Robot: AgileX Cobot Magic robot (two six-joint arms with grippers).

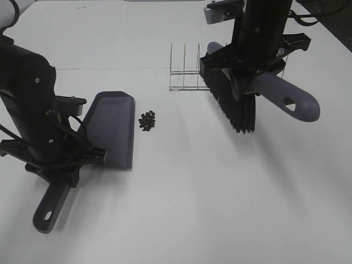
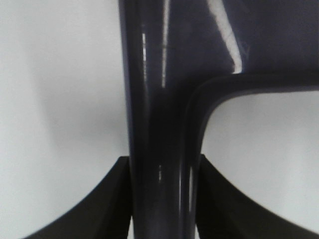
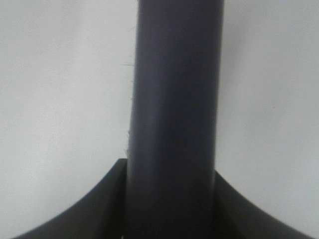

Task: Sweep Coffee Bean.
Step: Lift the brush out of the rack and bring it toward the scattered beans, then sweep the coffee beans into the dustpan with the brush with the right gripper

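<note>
The left tool (image 2: 164, 199) is closed on the dustpan (image 1: 113, 129) handle, the pan laid flat on the surface (image 1: 220, 192). The right tool (image 3: 172, 199) is clamped on the brush (image 1: 234, 104), bristles down. The coffee bean (image 1: 147, 120) cluster lies just beside the pan's edge, well apart from the brush. The sweep is judged not yet begun. The bristles should be set beyond the beans and drawn panward.

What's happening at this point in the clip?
The left gripper is shut on the handle of the purple-grey dustpan, which sits on the white table with its open edge facing the coffee beans. The right gripper is shut on the handle of the brush, bristles down, over by the wire rack and well to the right of the beans. The beans lie in a small cluster just outside the pan, so no sweeping has happened yet.
</note>
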